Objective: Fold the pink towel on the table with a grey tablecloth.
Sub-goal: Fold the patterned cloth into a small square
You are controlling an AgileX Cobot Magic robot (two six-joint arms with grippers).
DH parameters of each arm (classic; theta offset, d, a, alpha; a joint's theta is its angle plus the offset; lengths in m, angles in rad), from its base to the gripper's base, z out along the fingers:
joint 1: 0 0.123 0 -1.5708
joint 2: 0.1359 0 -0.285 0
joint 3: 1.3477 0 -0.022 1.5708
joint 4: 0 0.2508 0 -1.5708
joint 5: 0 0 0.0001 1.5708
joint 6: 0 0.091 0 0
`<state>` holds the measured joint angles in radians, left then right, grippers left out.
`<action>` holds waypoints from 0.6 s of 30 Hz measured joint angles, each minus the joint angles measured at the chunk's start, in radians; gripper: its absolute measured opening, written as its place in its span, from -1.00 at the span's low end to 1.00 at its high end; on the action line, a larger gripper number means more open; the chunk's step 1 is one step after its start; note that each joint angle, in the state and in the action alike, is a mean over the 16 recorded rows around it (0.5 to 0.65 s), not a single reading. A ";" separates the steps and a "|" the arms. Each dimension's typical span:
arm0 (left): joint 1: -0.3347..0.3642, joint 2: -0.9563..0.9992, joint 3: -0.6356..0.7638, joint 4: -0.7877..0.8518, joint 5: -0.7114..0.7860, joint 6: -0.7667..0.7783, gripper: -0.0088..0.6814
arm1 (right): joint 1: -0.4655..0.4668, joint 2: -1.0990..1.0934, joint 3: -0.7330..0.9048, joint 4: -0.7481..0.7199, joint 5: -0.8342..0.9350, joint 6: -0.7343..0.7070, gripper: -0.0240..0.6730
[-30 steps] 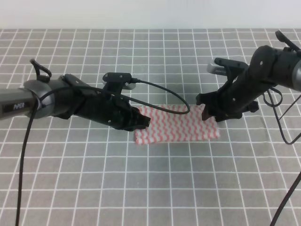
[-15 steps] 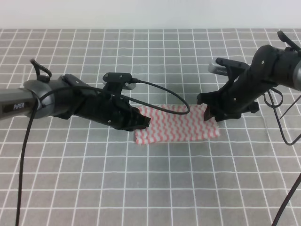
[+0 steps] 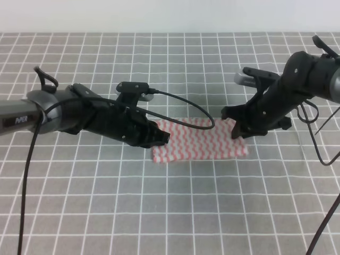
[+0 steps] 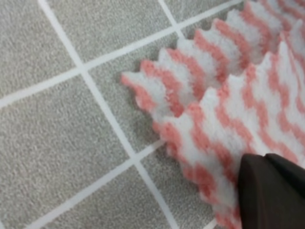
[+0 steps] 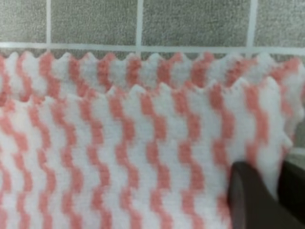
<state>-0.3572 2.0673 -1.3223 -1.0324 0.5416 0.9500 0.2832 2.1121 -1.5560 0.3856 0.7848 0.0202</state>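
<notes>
One thin pink-and-white zigzag-striped towel (image 3: 199,141), lying doubled over in two layers with pinked edges offset on the grey white-gridded tablecloth (image 3: 175,212), met at opposite ends by two black grippers, left (image 3: 161,137) and right (image 3: 234,123), probably to pinch corners for another fold, jaw states impossible to tell.

1. The left gripper (image 3: 162,138) covers the pink towel's (image 3: 199,141) left end; its jaws' stance can't be made out.
2. The right gripper (image 3: 237,127) hides the towel's far right corner.
3. Both wrist views are blurry and crop the towel.
</notes>
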 joint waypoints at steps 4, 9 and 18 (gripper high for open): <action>0.000 0.000 0.000 0.001 0.000 0.002 -0.98 | 0.001 0.002 -0.026 0.006 0.025 0.000 -0.92; 0.000 0.000 0.000 0.001 0.001 0.003 -0.98 | 0.001 0.006 -0.069 0.031 0.060 -0.004 -0.93; 0.000 0.000 0.000 0.002 0.002 0.005 -0.98 | 0.004 0.007 -0.121 0.173 0.091 -0.081 -0.93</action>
<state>-0.3571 2.0673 -1.3218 -1.0302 0.5432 0.9548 0.2873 2.1196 -1.6769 0.5590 0.8753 -0.0604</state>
